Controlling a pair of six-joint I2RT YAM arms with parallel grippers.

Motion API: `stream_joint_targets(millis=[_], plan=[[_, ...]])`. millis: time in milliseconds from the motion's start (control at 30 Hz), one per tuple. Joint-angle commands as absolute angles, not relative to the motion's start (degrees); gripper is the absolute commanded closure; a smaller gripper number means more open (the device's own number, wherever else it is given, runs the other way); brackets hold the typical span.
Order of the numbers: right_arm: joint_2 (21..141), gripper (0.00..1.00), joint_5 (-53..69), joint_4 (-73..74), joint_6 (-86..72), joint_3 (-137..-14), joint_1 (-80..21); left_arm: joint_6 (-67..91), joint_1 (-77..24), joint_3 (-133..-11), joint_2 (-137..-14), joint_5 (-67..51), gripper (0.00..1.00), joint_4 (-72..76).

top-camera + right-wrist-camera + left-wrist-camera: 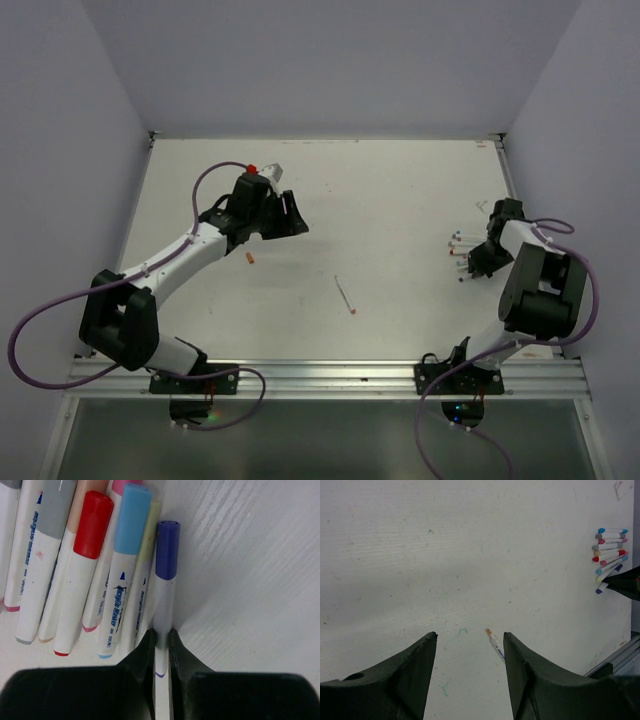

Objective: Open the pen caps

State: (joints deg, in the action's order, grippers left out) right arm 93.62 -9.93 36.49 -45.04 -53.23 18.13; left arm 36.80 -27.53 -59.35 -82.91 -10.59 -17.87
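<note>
Several capped markers point(75, 570) lie side by side at the table's right side point(455, 245), also far right in the left wrist view point(610, 555). Their caps are grey, red point(93, 525), light blue point(132, 520), pink, pale yellow and purple point(166, 550). My right gripper point(161, 637) is shut on the white body of the purple-capped marker, the outermost one in the row; it shows at the right in the top view point(470, 262). My left gripper point(470, 635) is open and empty above the table point(293, 215). An uncapped white pen point(494, 641) with an orange tip lies mid-table point(345, 295). A small orange cap point(250, 258) lies loose.
White walls close the table's left, back and right. An aluminium rail point(330, 378) runs along the near edge by the arm bases. Faint green ink marks point(462, 630) stain the tabletop.
</note>
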Motion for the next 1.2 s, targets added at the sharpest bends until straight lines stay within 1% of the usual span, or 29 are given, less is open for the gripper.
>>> stream_joint_targets(millis=[0,33,167,200,233,367,400,433,500,567,600,667,700,767,800,867,900,967,1033,1067,1100,1167], plan=[[92.6,0.97,-12.2,35.2,-45.3,-50.3,18.5,35.2,-27.9,-61.4,-83.2,-11.5,0.41,-18.3],[91.9,1.00,-12.1,35.5,-45.1,-49.9,18.5,35.2,-27.9,-61.4,-83.2,-11.7,0.41,-18.3],[82.8,1.00,-12.5,38.9,-45.3,-47.8,18.3,35.4,-27.9,-61.5,-83.2,-12.8,0.41,-17.8],[77.0,1.00,-12.2,40.2,-45.4,-47.4,18.3,35.4,-27.9,-61.8,-83.3,-13.0,0.41,-18.1],[74.1,1.00,-12.0,43.4,-45.2,-47.6,18.3,35.5,-27.9,-61.9,-83.1,-13.4,0.41,-18.1],[63.9,1.00,-13.2,53.5,-42.5,-52.7,18.0,37.4,-27.9,-61.9,-82.9,-17.0,0.41,-16.9],[63.0,1.00,-14.3,56.7,-41.1,-54.0,15.2,37.7,-28.0,-62.0,-82.9,-18.7,0.41,-16.5],[61.6,1.00,-14.8,56.8,-40.4,-54.9,13.9,38.1,-28.0,-62.0,-82.8,-19.6,0.42,-16.0],[61.5,1.00,-9.3,54.9,-37.2,-55.3,12.7,38.8,-28.0,-62.1,-83.0,-21.3,0.42,-13.1],[64.9,1.00,-5.6,52.5,-35.2,-56.8,10.1,39.6,-27.9,-62.8,-84.0,-26.5,0.42,-9.3],[66.0,1.00,-5.1,50.0,-33.2,-57.4,4.9,40.2,-27.9,-63.4,-84.5,-30.0,0.42,-8.2],[67.6,1.00,-4.8,47.8,-31.6,-58.6,-1.4,43.5,-27.8,-63.4,-85.5,-32.9,0.42,-3.1],[68.1,1.00,-2.0,45.7,-29.8,-58.6,-6.1,45.1,-27.9,-62.9,-85.6,-36.4,0.43,-1.2],[69.7,1.00,2.3,44.7,-27.7,-58.7,-9.0,51.4,-28.0,-61.4,-85.8,-40.8,0.43,8.8],[70.0,1.00,6.4,44.5,-24.9,-58.6,-11.3,52.8,-28.0,-60.3,-85.6,-42.6,0.43,10.7],[68.1,1.00,9.0,43.8,-23.0,-57.8,-13.2,52.3,-28.0,-59.5,-84.2,-42.4,0.43,12.3],[67.4,1.00,12.4,43.3,-21.0,-57.2,-13.6,51.5,-28.0,-59.2,-83.6,-41.7,0.41,11.5],[65.9,1.00,22.4,41.4,-19.8,-54.7,-13.8,50.1,-27.3,-59.2,-82.9,-39.9,0.39,8.5],[63.6,1.00,31.4,39.1,-18.1,-53.2,-14.7,52.8,-26.4,-57.0,-82.6,-42.0,0.39,9.9],[63.1,1.00,33.5,39.2,-17.6,-52.8,-15.5,54.7,-26.1,-55.7,-82.6,-44.0,0.39,15.3],[62.6,1.00,34.8,39.3,-16.2,-52.6,-16.9,57.1,-26.1,-52.5,-82.7,-48.4,0.39,20.0],[62.9,1.00,36.0,40.0,-15.9,-52.9,-18.2,62.0,-26.2,-50.6,-83.3,-50.9,0.39,28.6]])
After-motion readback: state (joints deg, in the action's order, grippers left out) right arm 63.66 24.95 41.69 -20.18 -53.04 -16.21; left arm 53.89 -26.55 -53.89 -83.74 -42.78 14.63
